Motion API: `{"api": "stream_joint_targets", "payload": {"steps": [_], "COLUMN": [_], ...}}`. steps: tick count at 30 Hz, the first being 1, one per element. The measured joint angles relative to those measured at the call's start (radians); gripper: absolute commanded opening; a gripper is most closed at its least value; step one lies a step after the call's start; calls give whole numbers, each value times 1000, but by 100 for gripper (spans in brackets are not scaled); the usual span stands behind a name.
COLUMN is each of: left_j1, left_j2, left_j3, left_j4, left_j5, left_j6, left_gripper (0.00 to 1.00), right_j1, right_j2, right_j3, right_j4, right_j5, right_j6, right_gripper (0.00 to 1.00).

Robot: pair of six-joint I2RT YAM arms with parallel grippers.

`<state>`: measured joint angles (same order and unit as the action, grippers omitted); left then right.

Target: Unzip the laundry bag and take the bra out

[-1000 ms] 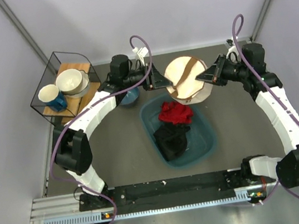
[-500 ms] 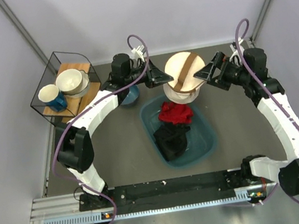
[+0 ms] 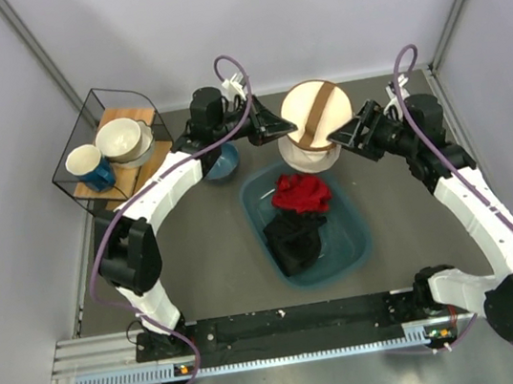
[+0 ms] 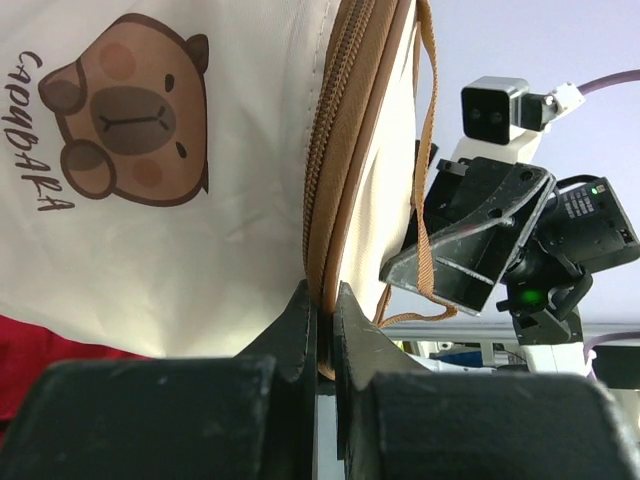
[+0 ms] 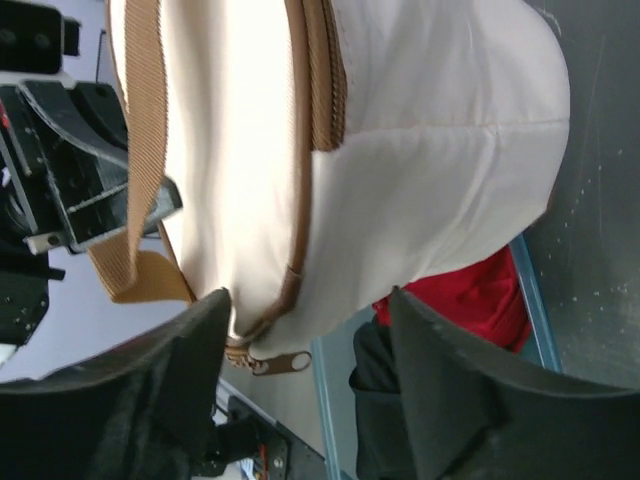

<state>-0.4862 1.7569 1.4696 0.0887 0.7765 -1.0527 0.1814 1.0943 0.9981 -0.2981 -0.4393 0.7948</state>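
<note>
**Laundry bag held up over the tub, zipper closed**

The laundry bag (image 3: pixel 314 125) is held off the bench (image 3: pixel 197 249), just above the far end of a teal tub (image 3: pixel 355 235), and is tilted so that its round face is turned up toward the overhead camera. A brown strap (image 3: pixel 319 115) is seen across that face. The zipper band (image 4: pixel 345 150) round the rim is shown closed along the stretch in the left wrist view, and a capybara print (image 4: pixel 125 110) is seen on the side panel.

The left pincer (image 3: pixel 278 129) is pinched tight on the zipper band at the bag's left edge, its 2 fingers pressed together on the brown tape. The right pincer (image 3: pixel 349 132) is set at the bag's right edge with its fingers spread wide; nothing is gripped, and the zipper pull (image 5: pixel 272 362) is seen hanging between them.

In the tub, a red cloth (image 3: pixel 300 193) is piled beside a black cloth (image 3: pixel 292 235). On a wire rack (image 3: pixel 71 147) at the far left, a blue mug (image 3: pixel 87 167) and a white bowl (image 3: pixel 121 140) are kept.
</note>
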Motion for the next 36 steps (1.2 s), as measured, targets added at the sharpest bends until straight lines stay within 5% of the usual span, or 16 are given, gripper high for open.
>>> {"api": "stream_joint_targets", "payload": {"steps": [3,9,11,12,14,15,17,18,20,25,31,33,36], "left_j1": [0,0,0,0,0,0,0,0,0,0,1,1,-1], "left_j2": [2,3,4,5,7,9,14,18,21,36,94,107,97], "left_j3": [0,0,1,3,16,22,38,44,49,56,182,247,305], "left_j4": [-6,-35,-43,-49,-67,-74,-94,-101,-115,-125,-259,-343,-436], "left_j5": [-9,-21,-27,-31,-34,-32,-30,-30,-29,-32,-30,-65,-148], "left_j6": [5,32,40,48,67,74,88,94,101,114,207,275,378], "left_gripper": [0,0,0,0,0,0,0,0,0,0,73,86,85], "right_j1": [1,6,8,8,10,10,10,10,10,10,10,10,10], "right_j2": [2,3,7,11,21,27,40,48,61,70,74,78,80], "right_j3": [0,-3,-3,-3,-3,-3,-3,-3,-3,-2,-1,0,2], "right_j4": [29,53,58,60,66,72,79,81,83,93,78,59,32], "right_j5": [11,39,47,47,48,55,64,67,73,80,109,124,151], "right_j6": [16,42,47,48,54,50,45,44,43,47,69,92,144], "right_gripper": [23,1,17,54,70,71,54,28,0,0,0,0,0]}}
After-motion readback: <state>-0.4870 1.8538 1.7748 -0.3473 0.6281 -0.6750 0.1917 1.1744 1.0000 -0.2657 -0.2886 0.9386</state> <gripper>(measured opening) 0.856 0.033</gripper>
